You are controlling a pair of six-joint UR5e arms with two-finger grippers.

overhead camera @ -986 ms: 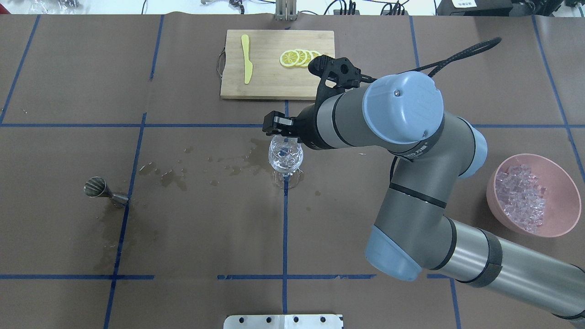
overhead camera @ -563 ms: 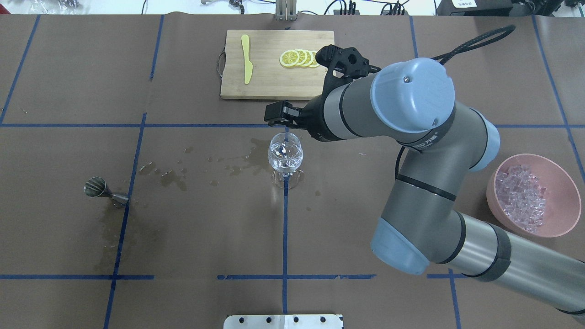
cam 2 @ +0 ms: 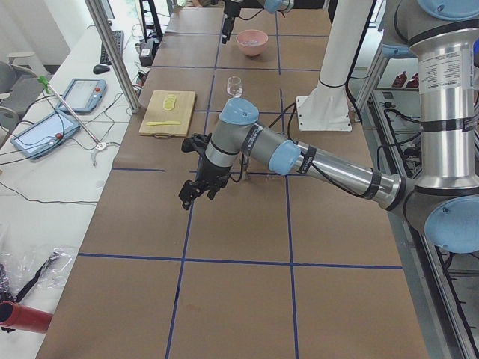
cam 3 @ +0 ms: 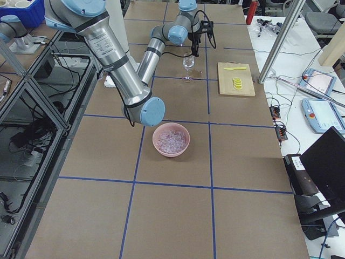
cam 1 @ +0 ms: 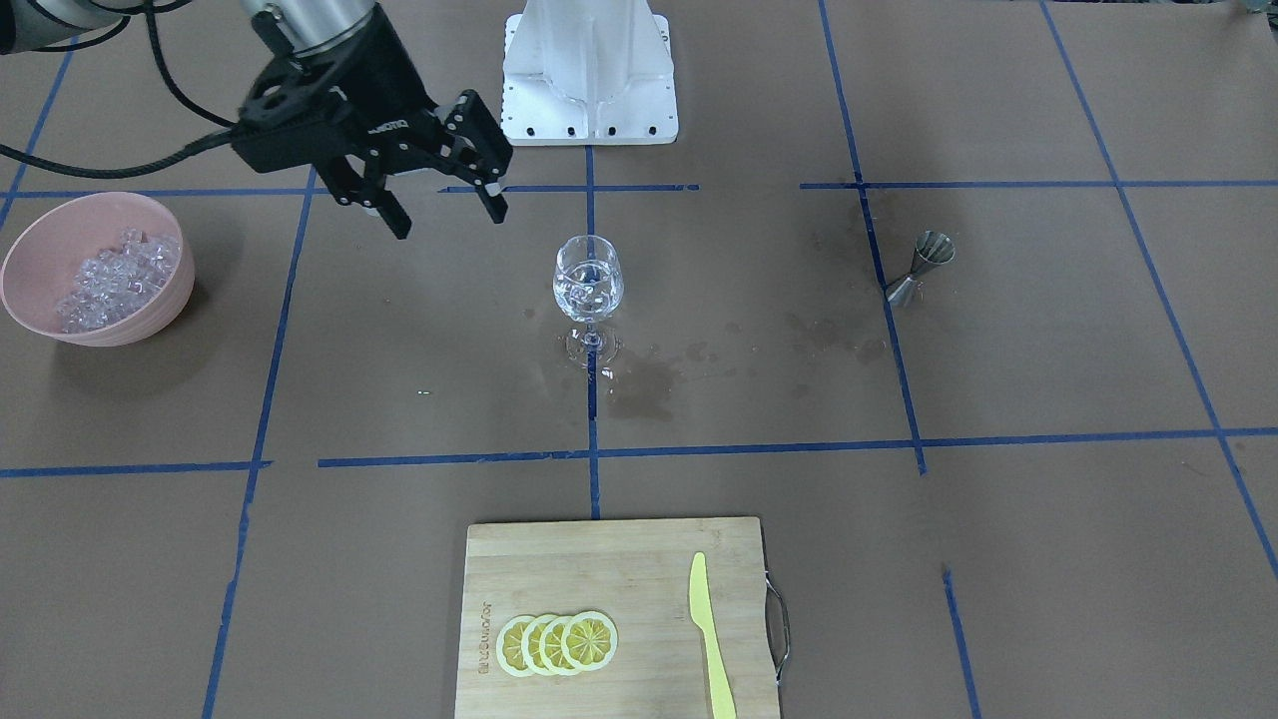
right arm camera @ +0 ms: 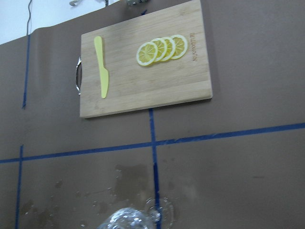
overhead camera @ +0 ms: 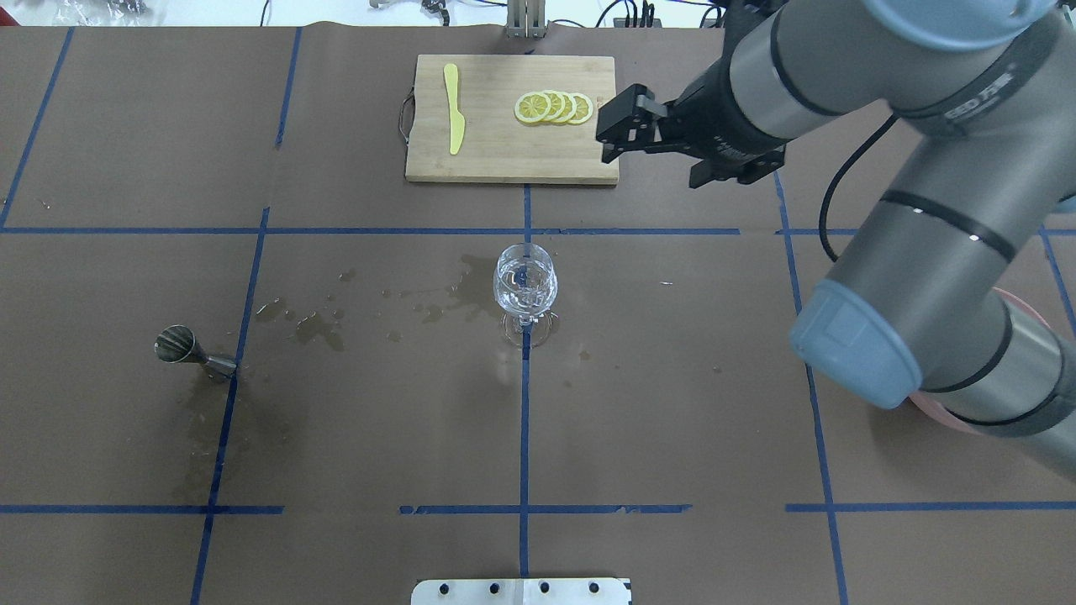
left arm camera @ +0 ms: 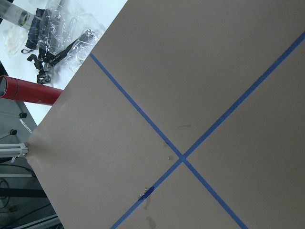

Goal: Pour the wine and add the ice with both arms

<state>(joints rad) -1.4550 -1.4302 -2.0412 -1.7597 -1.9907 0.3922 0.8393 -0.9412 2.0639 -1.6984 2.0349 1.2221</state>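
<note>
While a cutting board [cam 1: 619,569] with lemon slices [cam 1: 557,642] and a knife [cam 1: 709,639] lies well apart and a jigger [cam 1: 921,265] stands aside, the right gripper [cam 1: 447,215] hangs wide open and empty between the wine glass [cam 1: 588,278] and the pink bowl [cam 1: 50,225] of ice [cam 1: 105,280]. The left gripper [cam 2: 196,188] is open, too. The tabletop [cam 1: 998,559] is blue-taped brown paper, wet-stained by the glass.

glass [overhead camera: 524,284] at centre, board [overhead camera: 492,160] beyond, jigger [overhead camera: 190,352] left, ice [cam 1: 108,278] in bowl [cam 1: 50,240] right
</note>
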